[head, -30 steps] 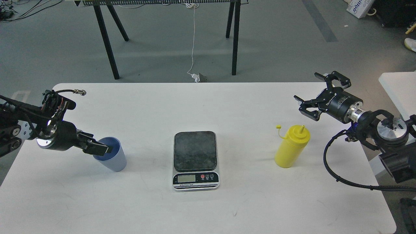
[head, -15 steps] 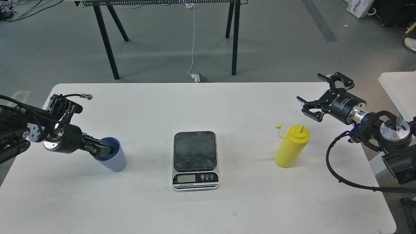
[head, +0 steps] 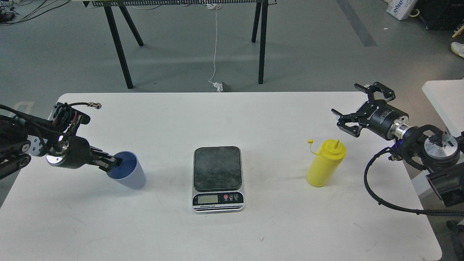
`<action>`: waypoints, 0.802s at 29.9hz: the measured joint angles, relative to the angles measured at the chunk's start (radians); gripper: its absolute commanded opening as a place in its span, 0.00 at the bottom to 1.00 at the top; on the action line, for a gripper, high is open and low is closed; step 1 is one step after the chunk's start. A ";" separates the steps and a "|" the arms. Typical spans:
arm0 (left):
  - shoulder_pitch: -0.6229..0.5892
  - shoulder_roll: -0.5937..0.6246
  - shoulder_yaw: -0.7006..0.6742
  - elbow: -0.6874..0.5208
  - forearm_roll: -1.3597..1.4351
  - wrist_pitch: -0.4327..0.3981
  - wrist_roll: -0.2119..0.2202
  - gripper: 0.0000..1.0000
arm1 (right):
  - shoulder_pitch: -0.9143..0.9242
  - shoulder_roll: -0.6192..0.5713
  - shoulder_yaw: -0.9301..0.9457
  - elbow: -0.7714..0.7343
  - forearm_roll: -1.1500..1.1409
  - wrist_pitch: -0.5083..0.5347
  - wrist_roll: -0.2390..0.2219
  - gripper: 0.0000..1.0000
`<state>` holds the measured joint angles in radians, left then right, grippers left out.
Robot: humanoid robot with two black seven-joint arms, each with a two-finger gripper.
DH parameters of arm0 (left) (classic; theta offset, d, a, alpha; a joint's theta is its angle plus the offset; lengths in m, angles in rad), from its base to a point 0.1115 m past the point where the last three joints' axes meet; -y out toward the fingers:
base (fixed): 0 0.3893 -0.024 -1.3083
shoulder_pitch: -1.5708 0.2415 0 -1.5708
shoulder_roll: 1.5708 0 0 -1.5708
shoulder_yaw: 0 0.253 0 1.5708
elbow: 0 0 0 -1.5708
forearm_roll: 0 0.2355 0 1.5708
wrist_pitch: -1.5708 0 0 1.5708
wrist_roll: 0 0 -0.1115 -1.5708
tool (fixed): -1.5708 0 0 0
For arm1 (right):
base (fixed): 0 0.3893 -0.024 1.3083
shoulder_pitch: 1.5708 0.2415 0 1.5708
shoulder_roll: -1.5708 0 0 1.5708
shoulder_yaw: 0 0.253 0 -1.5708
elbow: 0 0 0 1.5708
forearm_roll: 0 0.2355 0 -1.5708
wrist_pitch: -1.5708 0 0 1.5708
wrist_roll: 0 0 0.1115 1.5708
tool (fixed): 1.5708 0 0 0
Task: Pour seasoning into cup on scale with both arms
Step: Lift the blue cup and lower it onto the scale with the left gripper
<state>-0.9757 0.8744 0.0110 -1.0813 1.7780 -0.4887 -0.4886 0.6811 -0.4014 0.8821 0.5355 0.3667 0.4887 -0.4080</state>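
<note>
The flat rectangular kitchen scale (head: 218, 179) with dark platform, silver body, small LCD and round buttons sits nearest, centre of the white surface (head: 232, 232), platform bare. To its left, well apart, stands the light blue tapered plastic cup (head: 129, 172), ribbed, no handle, tilted with its mouth leaning left toward the arm; its base looks to be on the surface, but contact is hard to confirm. The left claw (head: 113, 164) reaches in from the left, fingers pinched on the cup's near-left rim, one finger inside the mouth, the other outside the wall. The left black arm (head: 43, 143) with silver joint ring and loose cables runs off the left edge.

To the scale's right, well apart, stands the yellow plastic squeeze bottle (head: 324, 164), upright on the surface, pointed nozzle up, small tethered yellow cap (head: 310, 141) hanging off to its left, nozzle uncapped. Nothing touches it.

Farther back and right, the right claw (head: 357, 108) hovers above the surface's right edge, fingers spread wide, holding nothing, near the bottle but apart from it, up and to its right. The right black arm (head: 431, 145) with silver ring and looping black cable trails to the right edge.

Beyond the surface: grey floor, black table legs (head: 117, 43), a white cord (head: 216, 43) hanging down.
</note>
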 measured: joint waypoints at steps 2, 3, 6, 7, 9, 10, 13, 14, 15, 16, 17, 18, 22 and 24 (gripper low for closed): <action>-0.012 0.000 -0.005 -0.012 -0.056 0.000 0.000 0.00 | 0.000 0.000 0.000 0.000 0.000 0.000 0.000 0.98; -0.030 0.000 -0.011 -0.021 -0.092 0.000 0.000 0.00 | 0.000 0.000 0.000 0.000 0.000 0.000 0.000 0.98; -0.122 -0.011 -0.021 -0.053 -0.183 0.000 0.000 0.00 | 0.000 0.001 0.001 0.000 0.000 0.000 0.000 0.98; -0.158 -0.022 -0.024 -0.059 -0.204 0.000 0.000 0.00 | 0.000 0.002 0.001 0.000 0.000 0.000 0.000 0.98; -0.218 -0.070 -0.027 -0.064 -0.229 0.000 0.000 0.00 | 0.000 0.004 0.002 0.000 0.000 0.000 0.000 0.98; -0.241 -0.104 -0.027 -0.064 -0.235 0.000 0.000 0.00 | 0.000 0.005 0.002 0.000 0.000 0.000 0.000 0.98; -0.269 -0.190 -0.024 -0.054 -0.234 0.000 0.000 0.00 | 0.000 0.005 0.003 0.000 0.000 0.000 0.000 0.98; -0.271 -0.218 -0.020 -0.048 -0.229 0.000 0.000 0.00 | 0.000 0.006 0.003 -0.001 0.000 0.000 0.000 0.98; -0.271 -0.246 -0.016 -0.040 -0.223 0.000 0.000 0.00 | 0.000 0.006 0.005 -0.002 0.000 0.000 0.001 0.98; -0.270 -0.277 -0.012 -0.028 -0.214 0.000 0.000 0.00 | 0.000 0.006 0.010 -0.004 0.000 0.000 0.001 0.98; -0.269 -0.304 -0.008 -0.017 -0.203 0.000 0.000 0.00 | 0.001 0.006 0.016 -0.005 0.000 0.000 0.001 0.98; -0.266 -0.333 -0.001 -0.003 -0.187 0.000 0.000 0.00 | 0.001 0.006 0.022 -0.006 0.000 0.000 0.002 0.98; -0.260 -0.389 0.038 0.041 -0.129 0.000 0.000 0.01 | 0.002 0.001 0.032 -0.009 0.000 0.000 0.002 0.98; -0.254 -0.400 0.057 0.048 -0.118 0.000 0.000 0.01 | 0.002 0.000 0.032 -0.010 0.000 0.000 0.002 0.98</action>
<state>-1.2297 0.4741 0.0685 -1.0331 1.6602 -0.4887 -0.4887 0.6827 -0.4014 0.9142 0.5259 0.3667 0.4887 -0.4064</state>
